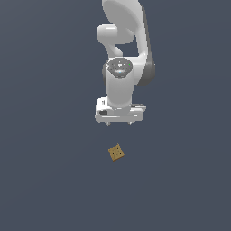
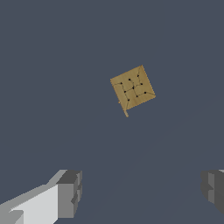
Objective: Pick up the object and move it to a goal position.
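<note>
Cube [image 1: 116,152] pickup is judged to be the step in hand, since nothing is yet held and no goal marker can be seen in either view. To do it well, the hand [image 1: 119,123] is best brought directly over the cube first, then turned about its vertical axis so that the two fingers line up with a pair of opposite flat faces, because the cube sits rotated, corner-on, relative to the finger line. Only after that should a straight descent be made, with the fingers kept apart until they straddle the cube, so that it is not nudged across the tabletop [image 1: 45,180].

In the exterior view, the cube is seen resting on the tabletop at about six o'clock from the hand, clearly apart from it. In the wrist view, the left-hand finger [image 2: 68,194] and the opposite finger [image 2: 213,188] are seen spread wide, with nothing between them. The cube [image 2: 132,87] appears at roughly twelve o'clock from the gap, well clear of both fingers.
</note>
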Robot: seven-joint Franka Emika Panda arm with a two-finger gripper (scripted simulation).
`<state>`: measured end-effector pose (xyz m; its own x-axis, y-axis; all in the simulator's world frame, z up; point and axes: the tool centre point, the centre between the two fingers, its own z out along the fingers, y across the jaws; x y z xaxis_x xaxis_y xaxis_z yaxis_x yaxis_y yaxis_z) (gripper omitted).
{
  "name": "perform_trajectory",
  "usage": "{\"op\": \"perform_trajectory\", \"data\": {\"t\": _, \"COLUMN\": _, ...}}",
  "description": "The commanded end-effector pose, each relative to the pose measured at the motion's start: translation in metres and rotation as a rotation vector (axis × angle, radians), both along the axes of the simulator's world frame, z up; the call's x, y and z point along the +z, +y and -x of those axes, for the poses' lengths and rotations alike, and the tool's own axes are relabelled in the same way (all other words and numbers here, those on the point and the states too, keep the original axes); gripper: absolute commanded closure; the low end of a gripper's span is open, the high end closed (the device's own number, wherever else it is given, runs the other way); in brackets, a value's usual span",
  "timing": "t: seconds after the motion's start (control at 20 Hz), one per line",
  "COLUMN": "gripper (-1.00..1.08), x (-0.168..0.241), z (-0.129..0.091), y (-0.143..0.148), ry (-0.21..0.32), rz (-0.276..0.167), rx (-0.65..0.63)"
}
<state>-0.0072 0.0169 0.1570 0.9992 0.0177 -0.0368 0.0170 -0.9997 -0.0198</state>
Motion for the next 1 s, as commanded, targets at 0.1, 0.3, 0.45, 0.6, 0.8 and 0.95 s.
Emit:
{"op": "perform_trajectory", "data": {"t": 0.1, "gripper": -0.92, "x": 0.001, "z": -0.001, "y": 0.003, "ry": -0.002, "rz": -0.001, "rx": 0.003}}
{"op": "perform_trajectory", "data": {"t": 0.3, "gripper": -0.92, "x": 0.008, "z": -0.006, "y": 0.025, "ry": -0.015, "rz": -0.011, "rx": 0.023}}
{"op": "perform_trajectory", "data": {"t": 0.45, "gripper": -0.92, "x": 0.013, "z": -0.007, "y": 0.036, "ry": -0.020, "rz": -0.016, "rx": 0.027}}
{"op": "perform_trajectory", "data": {"t": 0.6, "gripper": -0.92, "x": 0.013, "z": -0.007, "y": 0.036, "ry": -0.020, "rz": -0.016, "rx": 0.025}}
{"op": "perform_trajectory", "data": {"t": 0.8, "gripper": -0.92, "x": 0.009, "z": -0.010, "y": 0.033, "ry": -0.020, "rz": -0.014, "rx": 0.041}}
{"op": "perform_trajectory", "data": {"t": 0.95, "gripper": -0.92, "x": 0.003, "z": -0.016, "y": 0.030, "ry": -0.023, "rz": -0.012, "rx": 0.067}}
